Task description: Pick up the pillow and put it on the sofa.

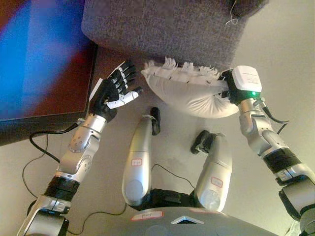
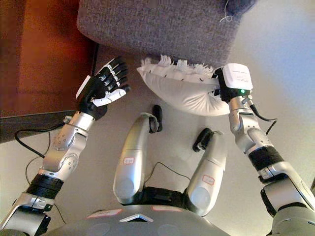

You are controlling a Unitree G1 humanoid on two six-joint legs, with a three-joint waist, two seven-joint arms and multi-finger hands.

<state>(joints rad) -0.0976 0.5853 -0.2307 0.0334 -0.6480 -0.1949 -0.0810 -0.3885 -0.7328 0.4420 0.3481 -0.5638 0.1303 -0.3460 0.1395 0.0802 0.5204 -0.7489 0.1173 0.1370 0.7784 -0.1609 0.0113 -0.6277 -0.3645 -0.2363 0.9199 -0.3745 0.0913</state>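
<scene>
Grey sofa (image 1: 167, 27) above white pillow (image 1: 189, 91)

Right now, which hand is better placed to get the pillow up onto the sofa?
Right. The right hand is already at the white pillow's end, holding it just below the grey sofa. The left hand is open and apart from the pillow's other end.

The pillow (image 1: 194, 93) is off-white with a pale fringe along one edge, the sofa (image 1: 167, 29) is a speckled dark grey weave, and the floor (image 1: 172, 147) is plain beige. The left hand (image 1: 115, 88) is black with white bits.
</scene>
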